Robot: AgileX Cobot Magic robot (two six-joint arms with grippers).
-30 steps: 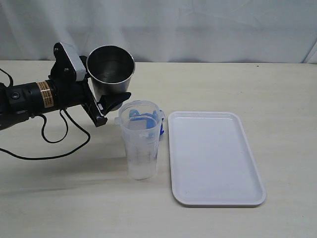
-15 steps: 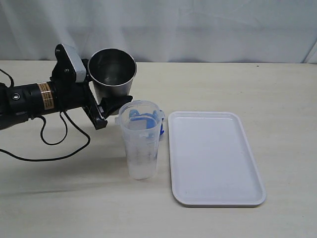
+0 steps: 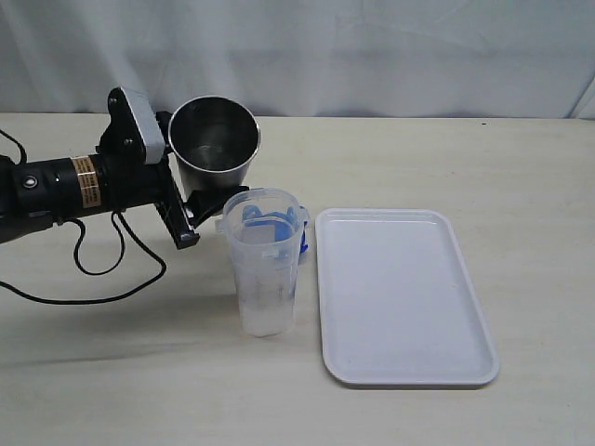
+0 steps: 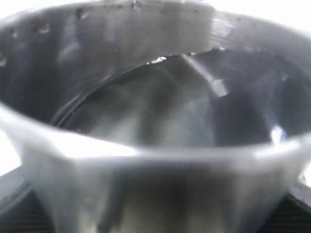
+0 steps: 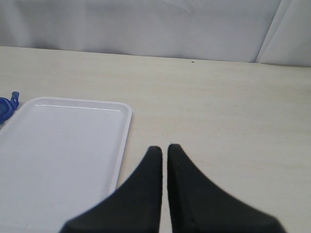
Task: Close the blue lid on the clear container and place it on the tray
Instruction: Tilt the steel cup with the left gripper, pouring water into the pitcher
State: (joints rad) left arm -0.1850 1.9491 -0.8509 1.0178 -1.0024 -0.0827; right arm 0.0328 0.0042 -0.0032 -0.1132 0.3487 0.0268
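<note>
Currently: left gripper (image 3: 200,200), jaws clamped round tilted metal cup (image 3: 216,139); advised to lower it well clear of clear container (image 3: 264,269) and blue lid (image 5: 5,108). Right gripper (image 5: 164,150), jaws pressed together.

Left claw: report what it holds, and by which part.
The left claw grips the metal cup around its lower wall, near the base.

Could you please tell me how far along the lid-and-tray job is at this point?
Done: nothing yet. The blue lid lies on the table behind the clear container, not on it. In hand: the left pincer grips a tilted metal cup beside the container; the right pincer is shut, holding nothing. Left: snap the lid on and move the container, now beside the tray, onto it.
</note>
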